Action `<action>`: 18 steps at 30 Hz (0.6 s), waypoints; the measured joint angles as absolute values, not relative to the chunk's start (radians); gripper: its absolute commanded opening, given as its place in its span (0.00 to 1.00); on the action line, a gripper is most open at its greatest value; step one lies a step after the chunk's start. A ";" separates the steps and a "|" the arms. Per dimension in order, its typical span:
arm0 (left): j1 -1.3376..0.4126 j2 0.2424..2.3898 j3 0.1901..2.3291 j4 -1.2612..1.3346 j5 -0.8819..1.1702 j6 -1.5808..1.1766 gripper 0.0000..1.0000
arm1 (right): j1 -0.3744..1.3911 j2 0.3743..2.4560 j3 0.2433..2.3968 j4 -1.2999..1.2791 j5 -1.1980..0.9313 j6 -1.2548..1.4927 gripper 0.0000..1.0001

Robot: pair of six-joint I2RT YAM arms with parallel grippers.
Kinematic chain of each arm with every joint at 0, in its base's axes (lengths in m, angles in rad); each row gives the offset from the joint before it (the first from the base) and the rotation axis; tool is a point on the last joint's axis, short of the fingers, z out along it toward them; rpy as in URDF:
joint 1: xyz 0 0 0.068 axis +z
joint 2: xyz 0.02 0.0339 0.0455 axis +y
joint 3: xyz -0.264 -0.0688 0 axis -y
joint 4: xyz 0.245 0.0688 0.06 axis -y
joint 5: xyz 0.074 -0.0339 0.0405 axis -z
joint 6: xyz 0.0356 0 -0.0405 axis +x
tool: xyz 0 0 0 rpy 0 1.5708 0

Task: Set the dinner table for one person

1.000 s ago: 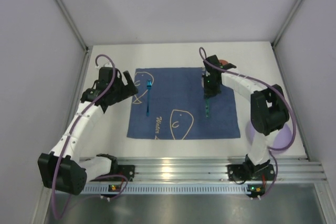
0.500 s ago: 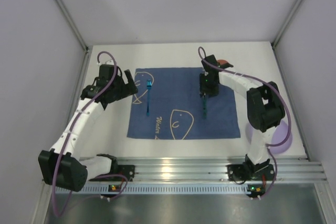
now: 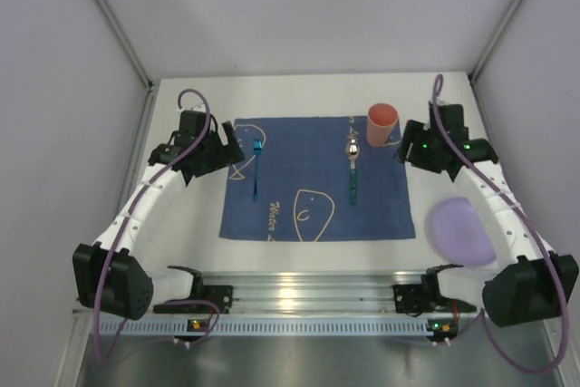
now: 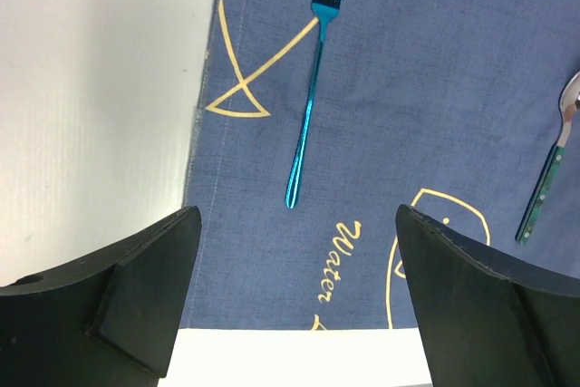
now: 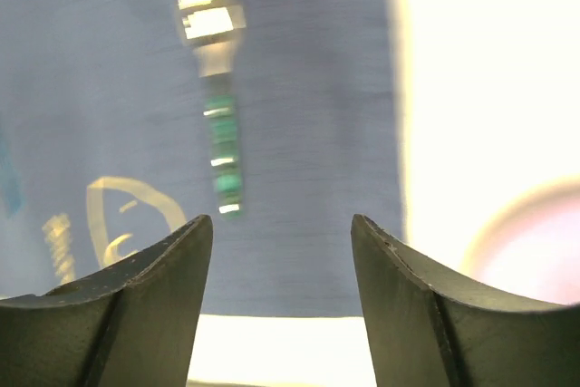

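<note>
Two hands, both released and empty. Hovering left hand (image 3: 220, 146) over the left border of a dark blue cloth placemat (image 3: 317, 178) with pale gold line drawings, fingers (image 4: 149, 287) spread wide, gripping nothing. Hovering right hand (image 3: 408, 149) near the placemat's right edge, likewise spread open and gripping nothing.

Showing a large flat white matte counter (image 3: 195, 244) filling the cell floor, with a ribbed aluminium rail (image 3: 299, 289) along its near edge and the placemat lying flat in the middle.

Seeing a slim metallic blue fork (image 4: 313, 88) lying flat on the placemat's left part, tines toward the far side, apart from both hands.

Seeing a spoon with shiny steel bowl and green handle (image 3: 352, 169) lying flat on the right part, bowl toward the far side, roughly parallel to the fork.

Standing upright at the placemat's far right corner, a coral plastic cup (image 3: 382, 124), near the spoon's bowl and just left of the right hand.

Resting on bare counter right of the placemat, a round lilac plate (image 3: 462, 231), apart from the cloth.

Blurring heavily in the right wrist view.
</note>
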State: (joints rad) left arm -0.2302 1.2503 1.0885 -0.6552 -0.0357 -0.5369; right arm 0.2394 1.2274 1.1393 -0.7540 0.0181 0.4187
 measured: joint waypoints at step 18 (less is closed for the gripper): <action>-0.246 1.169 0.955 -0.626 0.028 -0.556 0.93 | -0.260 1.536 0.942 -0.826 -0.056 0.358 0.43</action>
State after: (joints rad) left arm -0.2459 1.1694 0.9546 -0.6258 0.0284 -0.5556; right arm -0.2604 1.5360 0.9424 -0.8257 -0.0563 0.3584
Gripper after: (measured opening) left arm 0.932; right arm 0.540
